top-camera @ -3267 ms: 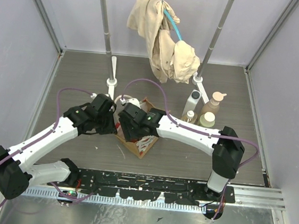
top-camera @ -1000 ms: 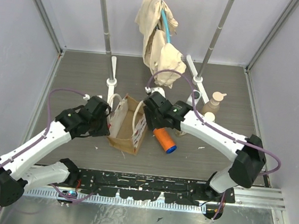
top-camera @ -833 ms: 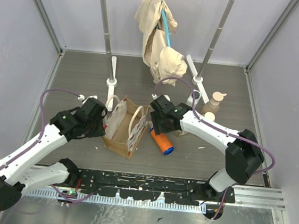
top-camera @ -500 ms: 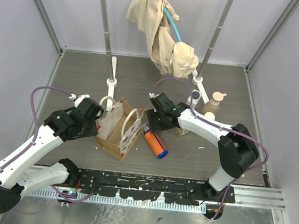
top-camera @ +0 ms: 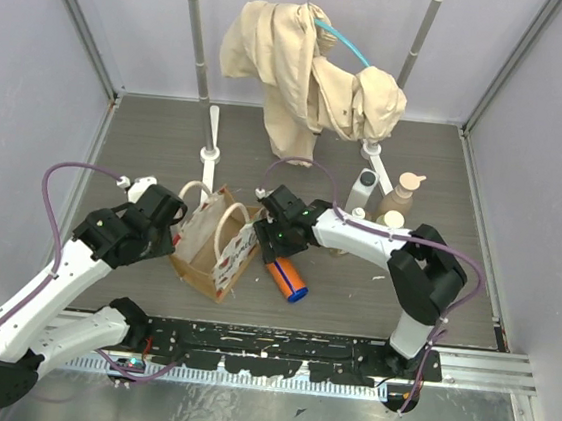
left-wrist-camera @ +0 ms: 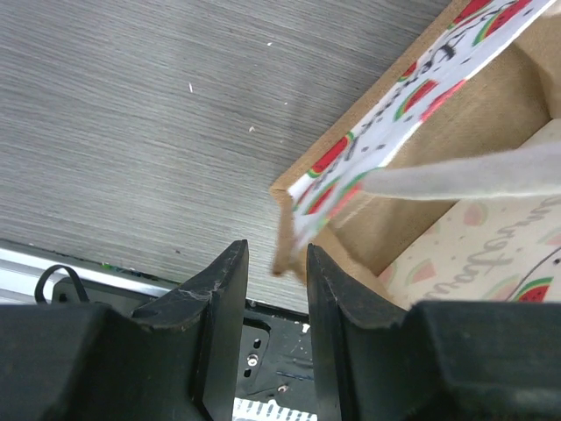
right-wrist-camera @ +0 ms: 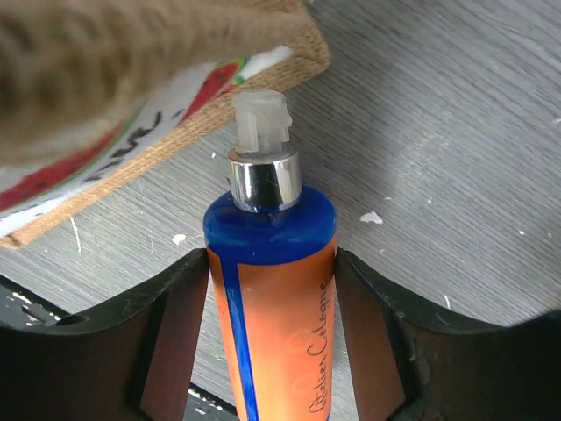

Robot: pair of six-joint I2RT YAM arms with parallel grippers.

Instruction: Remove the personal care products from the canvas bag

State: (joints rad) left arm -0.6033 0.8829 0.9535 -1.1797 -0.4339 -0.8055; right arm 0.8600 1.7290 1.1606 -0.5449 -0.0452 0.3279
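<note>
Left gripper [left-wrist-camera: 275, 260]: partly open by the canvas bag's corner, holding nothing.
Blue-capped bottle [right-wrist-camera: 279, 307]: just outside the bag (pump toward it).
Right gripper [right-wrist-camera: 270, 261]: clamped on the bottle; set it down clear of the bag, then release.

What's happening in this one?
The left gripper is partly open by a corner of the canvas bag, holding nothing. The right gripper clasps the blue-capped bottle, orange-bodied, low beside the bag and already outside it. The peach pump bottle and a few other products stand on the table farther back on the right.
</note>
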